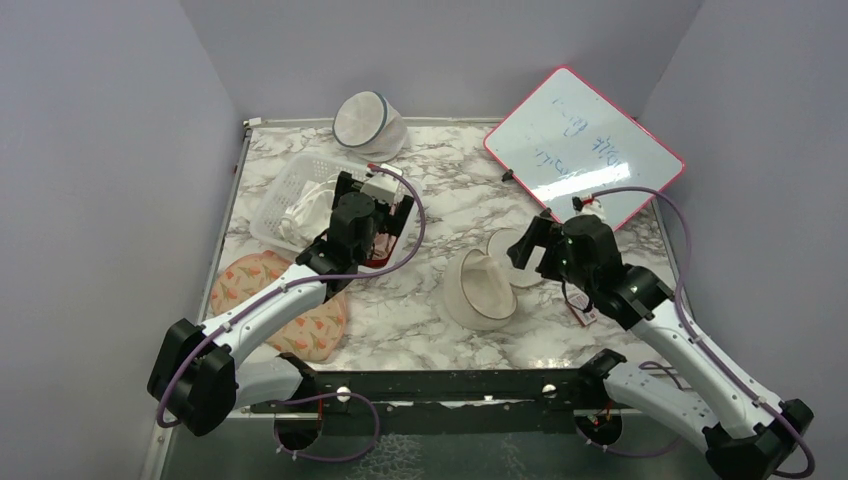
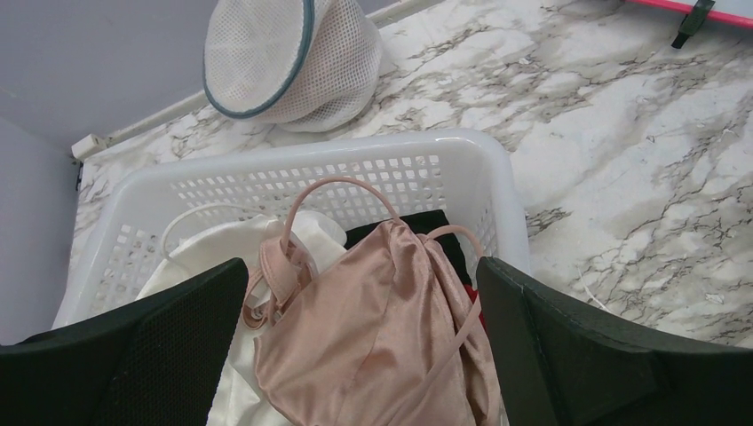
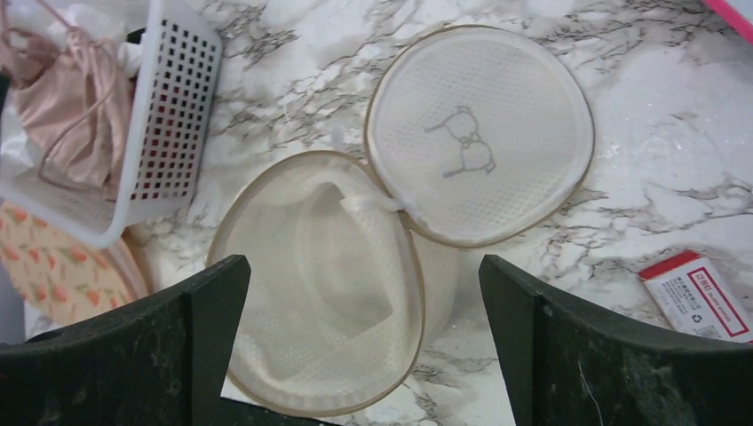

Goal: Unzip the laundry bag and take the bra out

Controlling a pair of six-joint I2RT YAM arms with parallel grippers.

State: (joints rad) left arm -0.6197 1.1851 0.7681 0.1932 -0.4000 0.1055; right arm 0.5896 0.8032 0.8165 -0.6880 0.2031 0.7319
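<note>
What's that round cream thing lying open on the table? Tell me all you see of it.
The laundry bag is a round, cream, padded mesh case, unzipped and lying open on the marble table. Its flat lid, bearing a small bra drawing, is flipped out beside the dome half, joined to it at one edge. No garment shows inside the dome.

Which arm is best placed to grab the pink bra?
Left: its open claw hangs over the bra in the basket. The right claw is over the opened laundry bag.
</note>
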